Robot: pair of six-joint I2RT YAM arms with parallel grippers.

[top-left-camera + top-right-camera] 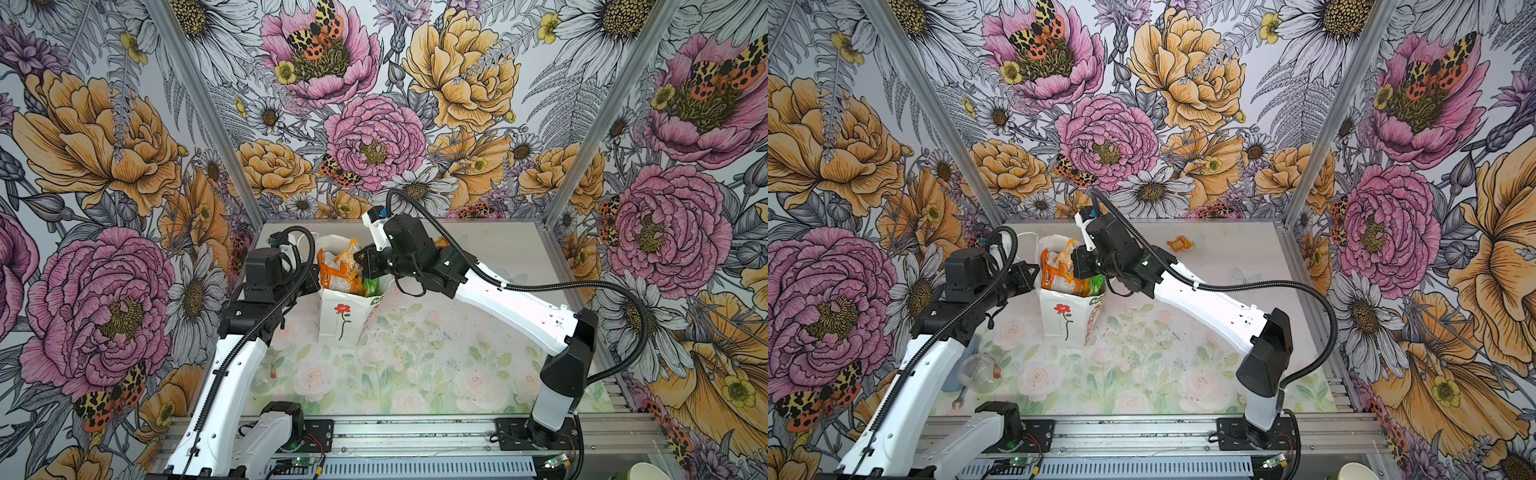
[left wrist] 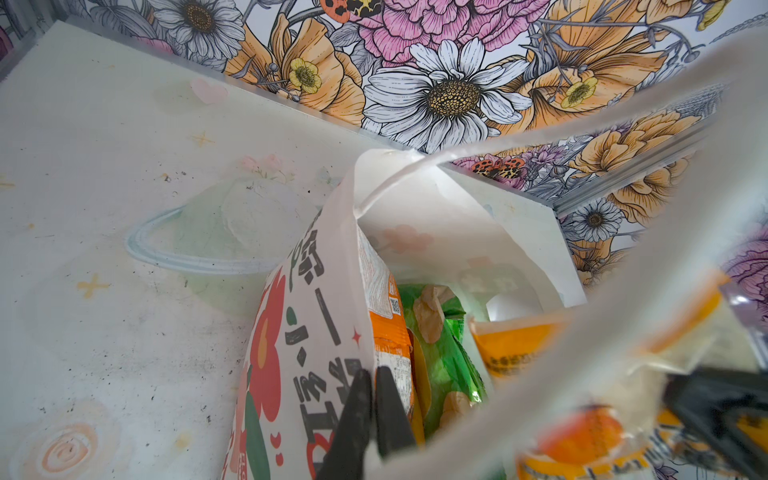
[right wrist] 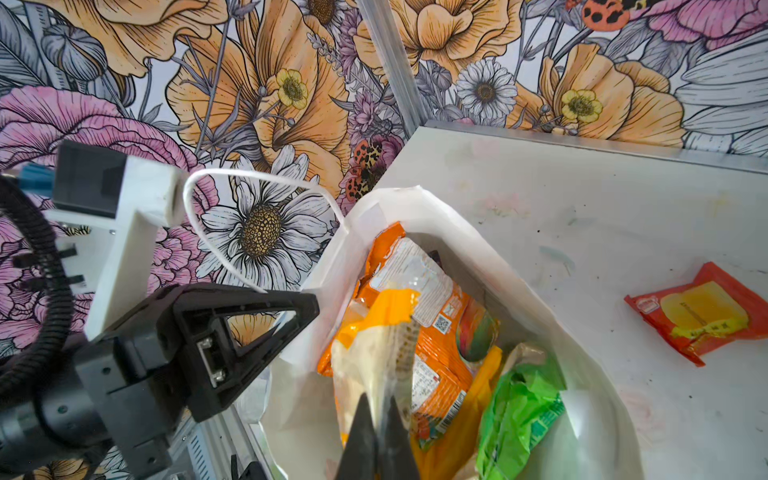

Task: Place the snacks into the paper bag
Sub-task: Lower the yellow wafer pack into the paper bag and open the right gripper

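We pinch the paper bag (image 2: 457, 232) rim with left claw (image 2: 372, 374) to hold its mouth open. The right claw (image 3: 378, 401) grips a yellow packet (image 3: 374, 340), bag directly beneath. One red packet (image 3: 702, 311) is left on the worktop (image 3: 582, 199) beyond it.

Lab robot cell, aluminium frame (image 1: 202, 104), floral printed walls (image 1: 457, 83)
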